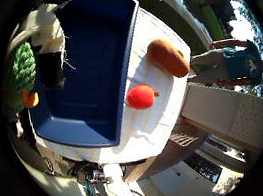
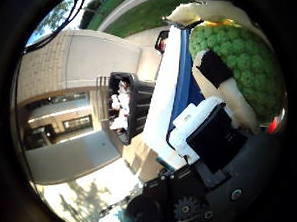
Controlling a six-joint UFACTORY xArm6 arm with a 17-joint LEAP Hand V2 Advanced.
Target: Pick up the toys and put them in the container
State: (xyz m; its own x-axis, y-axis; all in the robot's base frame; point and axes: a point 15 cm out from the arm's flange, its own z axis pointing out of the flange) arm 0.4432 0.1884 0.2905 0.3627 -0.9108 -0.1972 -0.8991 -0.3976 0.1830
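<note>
A deep blue container (image 1: 91, 69) stands on a white table (image 1: 165, 117). Beside it on the table lie a round red toy (image 1: 140, 96) and a brown loaf-shaped toy (image 1: 168, 57), both outside the container. A green knitted toy (image 2: 241, 56) with an orange end (image 1: 30, 98) fills the space close to my palm. My right hand (image 2: 207, 129) is shut on it, with a white and black finger (image 2: 215, 74) curled across its surface. The green toy hangs over the container's end, high above its floor.
The white table's edge (image 1: 146, 154) drops off close to the container. A black bin (image 2: 134, 105) with white things in it stands on the ground beside the table. Pavement, a lawn and a building wall surround the table.
</note>
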